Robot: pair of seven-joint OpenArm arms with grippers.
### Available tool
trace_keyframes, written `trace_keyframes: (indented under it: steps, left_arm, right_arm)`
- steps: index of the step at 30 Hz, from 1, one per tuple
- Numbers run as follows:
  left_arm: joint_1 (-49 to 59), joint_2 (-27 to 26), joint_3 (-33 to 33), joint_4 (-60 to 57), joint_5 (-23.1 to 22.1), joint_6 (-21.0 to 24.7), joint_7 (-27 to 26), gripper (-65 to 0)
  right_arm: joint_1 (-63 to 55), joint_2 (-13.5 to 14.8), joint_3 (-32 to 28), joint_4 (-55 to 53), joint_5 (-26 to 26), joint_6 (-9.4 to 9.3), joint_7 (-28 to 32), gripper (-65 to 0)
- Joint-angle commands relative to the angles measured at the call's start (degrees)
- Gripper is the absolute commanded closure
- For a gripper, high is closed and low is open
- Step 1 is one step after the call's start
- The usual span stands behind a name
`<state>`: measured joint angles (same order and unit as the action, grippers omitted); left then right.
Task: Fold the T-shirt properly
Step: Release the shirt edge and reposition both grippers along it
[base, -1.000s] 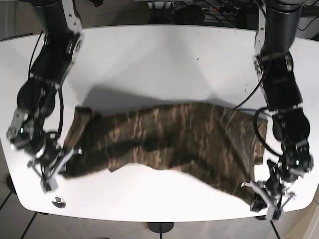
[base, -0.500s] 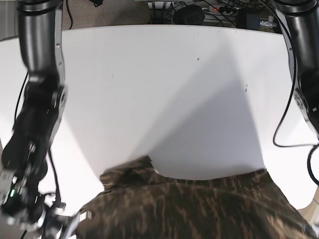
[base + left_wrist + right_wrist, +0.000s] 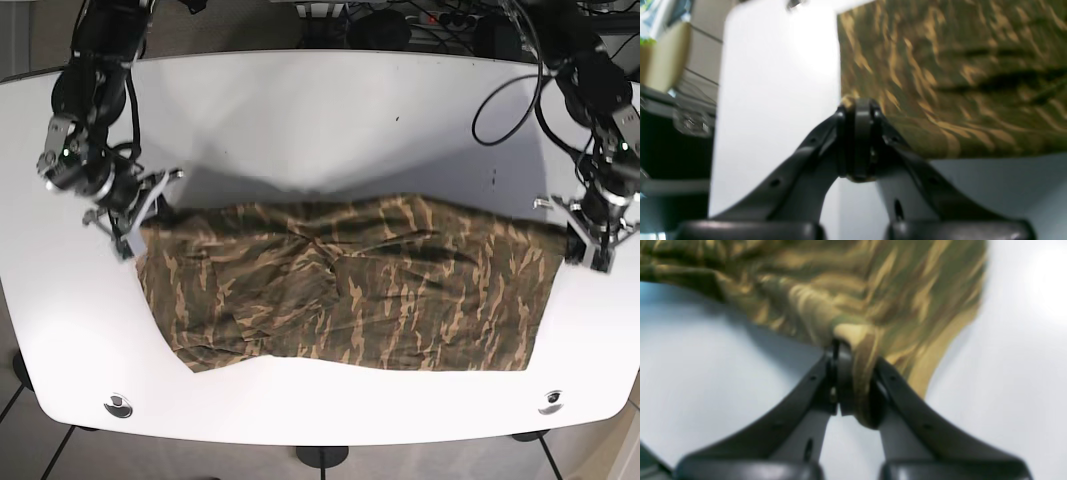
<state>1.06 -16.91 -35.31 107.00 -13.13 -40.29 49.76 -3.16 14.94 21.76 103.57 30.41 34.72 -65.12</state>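
Shirt (image 3: pixel 350 285) is held up by its far edge above the table (image 3: pixel 320 110), long axis running side to side between my two arms, mostly over the near half. Fabric is loosely flat with a few creases around the middle; near edge is ragged and sits back from the table's near rim.

Both far corners of the shirt are pinched. Left gripper (image 3: pixel 590 235) sits at the corner on the base view's right; in its wrist view the jaws are closed hard on the shirt (image 3: pixel 940 66), cloth edge caught at the tips (image 3: pixel 858 133). Right gripper (image 3: pixel 125 205) is at the opposite far corner, and its wrist view shows a bunched fold of shirt (image 3: pixel 840 290) clamped between the closed jaws (image 3: pixel 853 383).

Key relation: from each gripper the body of the shirt lies toward the near table rim and inward toward the other arm. Far edge is stretched roughly straight between the two grips, parallel to the long axis. Neither arm is nearer the cloth; both are on it, one per end.

My read: I'm mid-swing, spreading the shirt out, holding the far edge. Next move likely carries both corners slightly further toward the far side together and releases the shirt flat; uneven travel would skew the shirt. Wrist views are blurred, so I can't judge how deep each grip is.
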Motion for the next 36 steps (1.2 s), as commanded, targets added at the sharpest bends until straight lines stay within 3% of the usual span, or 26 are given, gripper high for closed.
trace_keyframes:
  steps: [1, 8, 16, 32, 36]
  left_arm:
    - [1.36, -0.10, -2.45, 1.09, -0.02, 0.29, -1.27, -0.4]
    - [10.24, 0.16, -7.99, 0.65, -0.28, 0.29, -1.36, -0.4]
    - [5.67, -0.63, -7.72, -5.51, 0.07, 0.29, -1.54, -0.4]
    - [-13.85, -11.88, 12.50, -40.32, 0.07, 0.29, -15.78, -1.1]
    - [-16.66, -13.99, 16.19, -48.58, 0.07, 0.29, -22.37, -1.1]
  right_arm:
    - [-1.81, 1.02, 0.88, 1.35, 0.75, 0.05, 1.43, -1.9]
    - [-10.60, 2.51, 2.81, 0.91, 0.40, 0.05, 3.98, -1.9]
    - [-15.52, 4.01, 2.90, 0.83, 0.31, -0.04, 4.16, -1.9]
    - [-17.72, 3.74, 2.99, -2.34, 0.31, -0.21, 7.76, -1.9]
    - [-17.63, 3.74, 2.99, -2.43, 0.31, -0.39, 7.85, -1.9]
